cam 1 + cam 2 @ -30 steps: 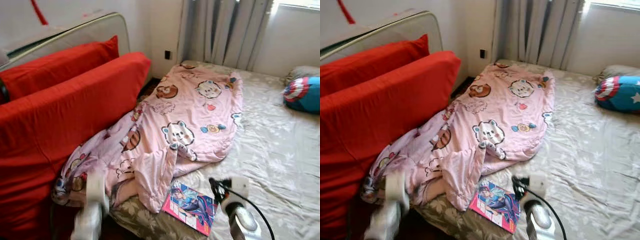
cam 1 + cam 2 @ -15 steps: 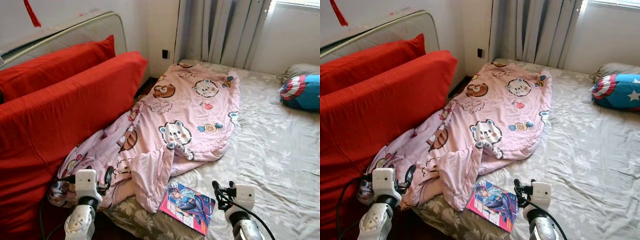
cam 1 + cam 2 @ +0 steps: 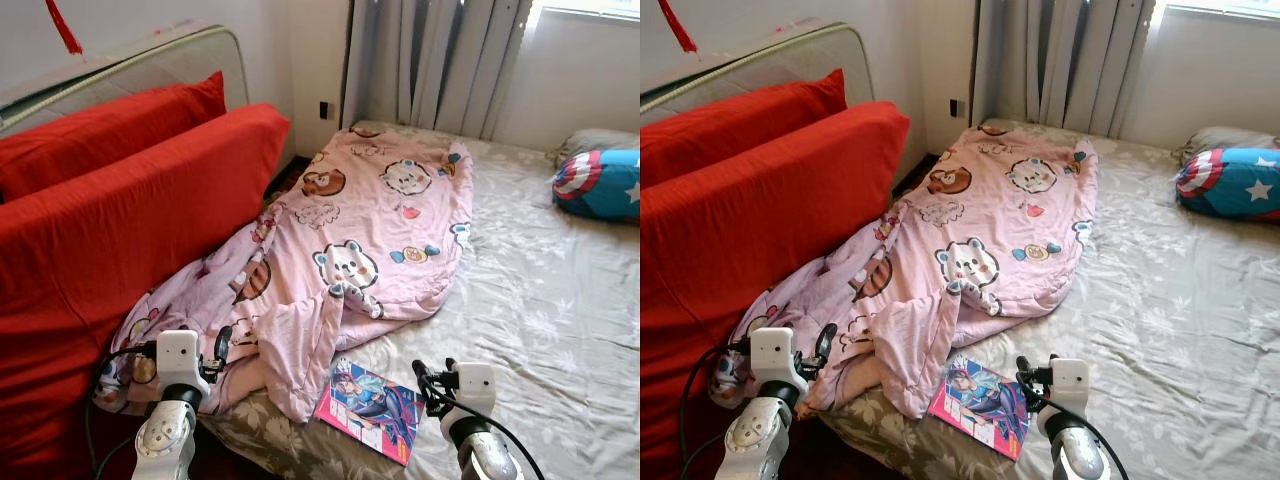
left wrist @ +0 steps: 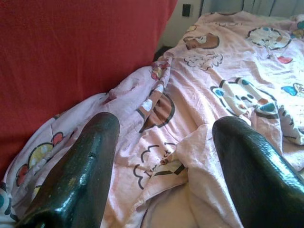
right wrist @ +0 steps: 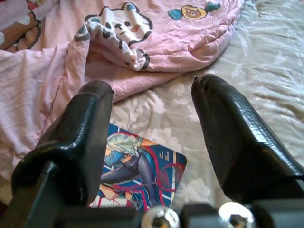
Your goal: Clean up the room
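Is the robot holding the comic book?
No, the book lies flat on the bed, and the right gripper hangs open above it, touching nothing.

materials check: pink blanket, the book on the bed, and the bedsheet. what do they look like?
Pink blanket: soft woven fabric, probably cotton, matte; it wrinkles and folds loosely, with printed cartoon bears.
Book: paper with a glossy-looking printed cover; flat, sharp corners, bright illustration.
Bedsheet: thin cloth with a slight sheen, possibly a satin-like blend; fine creases catch the window light over a pale floral pattern.

Silver arms, white boxy wrist blocks, black cables; left claw (image 3: 218, 345), right claw (image 3: 428, 381): glossy black fingers.
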Available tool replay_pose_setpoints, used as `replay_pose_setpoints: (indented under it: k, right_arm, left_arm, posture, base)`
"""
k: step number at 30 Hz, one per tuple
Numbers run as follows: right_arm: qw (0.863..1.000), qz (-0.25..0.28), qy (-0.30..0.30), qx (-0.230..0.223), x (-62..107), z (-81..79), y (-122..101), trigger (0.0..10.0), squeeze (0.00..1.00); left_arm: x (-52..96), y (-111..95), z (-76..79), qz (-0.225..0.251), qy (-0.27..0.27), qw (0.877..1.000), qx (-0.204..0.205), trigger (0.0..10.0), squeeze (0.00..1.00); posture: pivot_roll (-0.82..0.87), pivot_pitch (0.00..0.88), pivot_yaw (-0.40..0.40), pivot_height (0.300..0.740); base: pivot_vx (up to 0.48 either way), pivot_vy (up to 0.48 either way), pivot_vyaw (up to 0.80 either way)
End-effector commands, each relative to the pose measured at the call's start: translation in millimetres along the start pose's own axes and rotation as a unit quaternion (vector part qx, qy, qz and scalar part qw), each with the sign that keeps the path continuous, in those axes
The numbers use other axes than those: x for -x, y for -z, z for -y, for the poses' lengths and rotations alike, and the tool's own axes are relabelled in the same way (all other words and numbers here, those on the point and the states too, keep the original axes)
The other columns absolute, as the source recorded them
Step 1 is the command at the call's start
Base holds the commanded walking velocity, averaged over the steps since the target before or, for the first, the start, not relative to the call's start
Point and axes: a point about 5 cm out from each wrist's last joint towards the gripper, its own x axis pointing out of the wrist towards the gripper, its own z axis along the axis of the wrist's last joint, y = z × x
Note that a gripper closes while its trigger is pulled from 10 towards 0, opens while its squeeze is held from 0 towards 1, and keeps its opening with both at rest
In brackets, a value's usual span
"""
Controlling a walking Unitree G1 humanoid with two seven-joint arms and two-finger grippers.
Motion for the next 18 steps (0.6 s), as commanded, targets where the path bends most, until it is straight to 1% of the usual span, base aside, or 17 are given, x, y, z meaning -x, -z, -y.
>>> replay_pose_setpoints:
  k: [1,4,6,11,18]
  right_arm:
    - [1.0,-0.016,-0.005,0.009,-0.5,-4.7,3.0,10.0,0.0]
    - [1.0,-0.017,-0.012,0.011,-0.8,-8.1,3.3,10.0,0.0]
    - [1.0,-0.005,-0.016,0.008,-0.7,-8.8,0.8,10.0,0.0]
    - [1.0,0.001,-0.014,0.006,-1.3,-7.0,-1.2,10.0,0.0]
    - [1.0,-0.014,-0.015,0.01,-2.3,-9.3,1.7,10.0,0.0]
  left_arm:
    - [2.5,1.1,-4.9,-0.008,-0.006,1.0,0.001,10.0,0.0]
    - [2.4,0.7,-5.8,-0.009,-0.008,1.0,0.004,10.0,0.0]
    - [2.6,0.1,-4.9,-0.011,-0.008,1.0,0.004,10.0,0.0]
    - [3.6,0.0,-1.3,-0.012,-0.003,1.0,0.003,10.0,0.0]
    - [3.6,-1.1,-1.9,-0.016,0.0,1.0,-0.004,10.0,0.0]
  posture:
    - [0.0,0.0,-0.022,0.698]
    - [0.0,0.0,-0.023,0.678]
    - [0.0,0.0,-0.023,0.669]
    - [0.0,0.0,-0.023,0.669]
    - [0.02,0.0,-0.017,0.669]
  base:
    - [0.0,0.0,0.0]
    - [0.0,0.0,0.0]
    - [0.0,0.0,0.0]
    - [0.0,0.0,0.0]
    - [0.0,0.0,0.0]
